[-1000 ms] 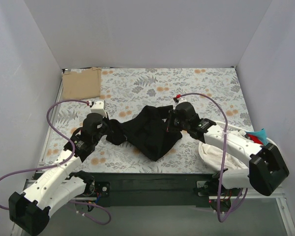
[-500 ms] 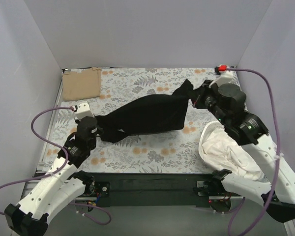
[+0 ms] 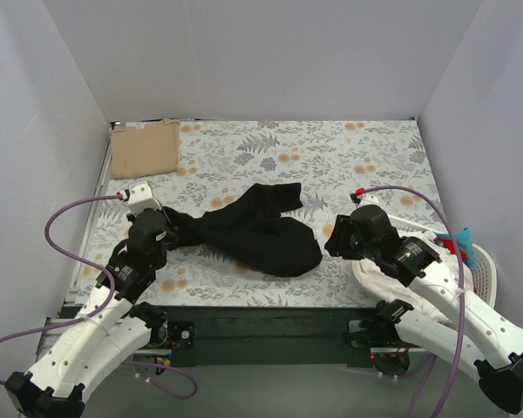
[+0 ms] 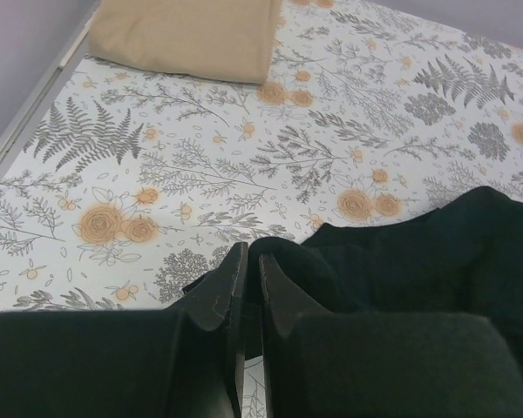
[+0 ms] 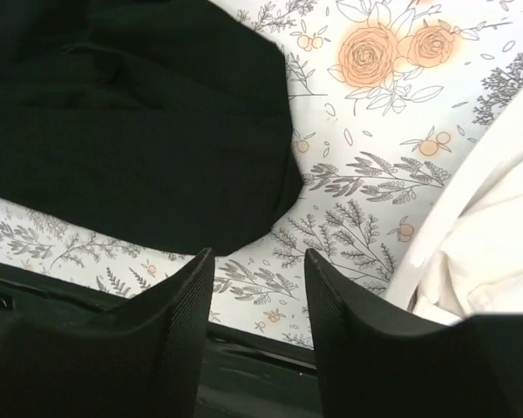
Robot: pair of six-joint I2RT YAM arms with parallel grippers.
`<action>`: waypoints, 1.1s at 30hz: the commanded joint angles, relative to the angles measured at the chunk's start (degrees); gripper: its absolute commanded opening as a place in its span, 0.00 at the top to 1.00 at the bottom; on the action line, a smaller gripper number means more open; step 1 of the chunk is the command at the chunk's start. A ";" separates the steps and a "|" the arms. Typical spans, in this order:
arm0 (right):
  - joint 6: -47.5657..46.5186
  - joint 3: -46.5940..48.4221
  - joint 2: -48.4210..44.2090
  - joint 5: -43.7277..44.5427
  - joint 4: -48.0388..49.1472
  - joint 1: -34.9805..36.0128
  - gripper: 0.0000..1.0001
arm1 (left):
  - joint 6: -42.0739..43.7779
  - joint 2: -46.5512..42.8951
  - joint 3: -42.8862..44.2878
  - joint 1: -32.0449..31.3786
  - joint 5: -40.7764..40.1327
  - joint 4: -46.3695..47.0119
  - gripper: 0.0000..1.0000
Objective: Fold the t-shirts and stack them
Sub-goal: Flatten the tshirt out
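Observation:
A black t-shirt lies crumpled across the middle of the floral cloth, also seen as black t-shirt and black t-shirt. My left gripper is shut on its left end; in the left wrist view the left gripper pinches a black fold. My right gripper hovers just right of the shirt, apart from it; the right gripper stands open with nothing between its fingers. A folded tan-beige t-shirt rests at the far left corner, tan-beige t-shirt.
A white basket with white fabric and a teal and red item stands at the right near edge. The floral cloth covers the table. White walls enclose the back and both sides.
The right gripper let go of the black shirt's right end, opened and pulled back towards the near right. The shirt dropped from stretched out into a crumpled heap. The left gripper keeps its hold.

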 commanded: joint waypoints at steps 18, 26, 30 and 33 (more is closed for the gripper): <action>-1.31 0.62 16.79 -3.51 14.45 0.32 0.44 | 3.88 3.26 -0.25 0.30 13.80 3.24 1.00; 0.00 -4.30 16.36 -5.89 16.65 0.41 0.45 | 4.06 3.79 -0.16 0.30 14.59 3.60 1.00; -0.87 -5.54 17.32 -6.15 19.54 0.41 0.45 | 4.14 3.96 -0.25 0.30 15.02 3.69 1.00; -1.84 -4.93 19.60 -5.71 20.34 0.32 0.46 | 4.14 4.05 -0.17 0.30 15.03 3.60 1.00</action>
